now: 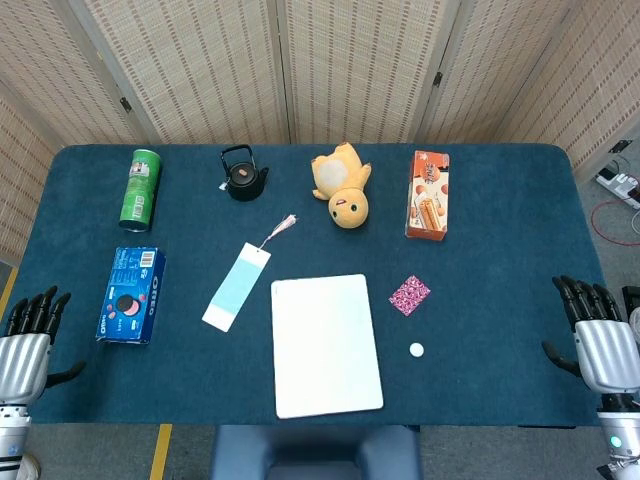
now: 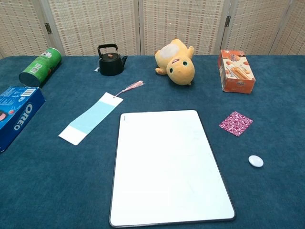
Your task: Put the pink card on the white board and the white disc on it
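Note:
The white board (image 1: 326, 343) (image 2: 167, 164) lies flat near the table's front middle. Right of it lies the small pink patterned card (image 1: 409, 295) (image 2: 235, 123), apart from the board. The white disc (image 1: 416, 350) (image 2: 256, 161) sits on the cloth just in front of the card. In the head view my left hand (image 1: 28, 335) hangs at the table's front left edge, fingers apart, holding nothing. My right hand (image 1: 598, 335) is at the front right edge, likewise empty with fingers spread. Neither hand shows in the chest view.
A light blue bookmark with a tassel (image 1: 238, 285) lies left of the board. An Oreo box (image 1: 131, 294), a green can (image 1: 140, 188), a black teapot (image 1: 243, 175), a yellow plush toy (image 1: 342, 186) and an orange snack box (image 1: 428, 194) stand further back.

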You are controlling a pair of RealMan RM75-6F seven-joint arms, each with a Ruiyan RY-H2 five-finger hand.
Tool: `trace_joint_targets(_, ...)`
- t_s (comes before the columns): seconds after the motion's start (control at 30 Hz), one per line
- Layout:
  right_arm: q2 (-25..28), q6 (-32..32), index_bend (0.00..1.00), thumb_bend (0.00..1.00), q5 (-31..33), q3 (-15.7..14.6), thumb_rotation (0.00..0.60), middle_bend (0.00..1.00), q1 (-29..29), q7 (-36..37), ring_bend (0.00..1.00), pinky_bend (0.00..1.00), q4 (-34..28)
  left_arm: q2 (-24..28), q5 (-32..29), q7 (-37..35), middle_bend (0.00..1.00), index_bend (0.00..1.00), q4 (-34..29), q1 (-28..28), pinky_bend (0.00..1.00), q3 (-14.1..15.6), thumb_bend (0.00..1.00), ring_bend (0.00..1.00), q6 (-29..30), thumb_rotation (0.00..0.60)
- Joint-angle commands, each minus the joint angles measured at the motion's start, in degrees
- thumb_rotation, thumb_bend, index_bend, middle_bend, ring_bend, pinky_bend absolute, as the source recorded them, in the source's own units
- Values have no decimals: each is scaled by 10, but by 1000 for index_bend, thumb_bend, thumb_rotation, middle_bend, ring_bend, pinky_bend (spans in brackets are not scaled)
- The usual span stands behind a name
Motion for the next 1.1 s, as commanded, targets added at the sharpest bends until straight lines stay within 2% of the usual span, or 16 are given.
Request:
trace_joint_targets(0.03,1,-2,0,252,-1,0,600,105,1,2,96,77,-1,-1,0,1,0,0,1,-1,0,-2,134,17,2,600)
trace_joint_targets(0.83,3,-10,0,251,-13,-1,600,105,11,7,120,87,7,6,2,-4,0,0,-10,3,0,-3,135,21,13,600)
trace_joint_targets(1.1,4,-62,1,252,-8,6,600,112,46,-2,131,87,12,9,6,-2,0,0,-18,0,0,-4,134,31,13,600)
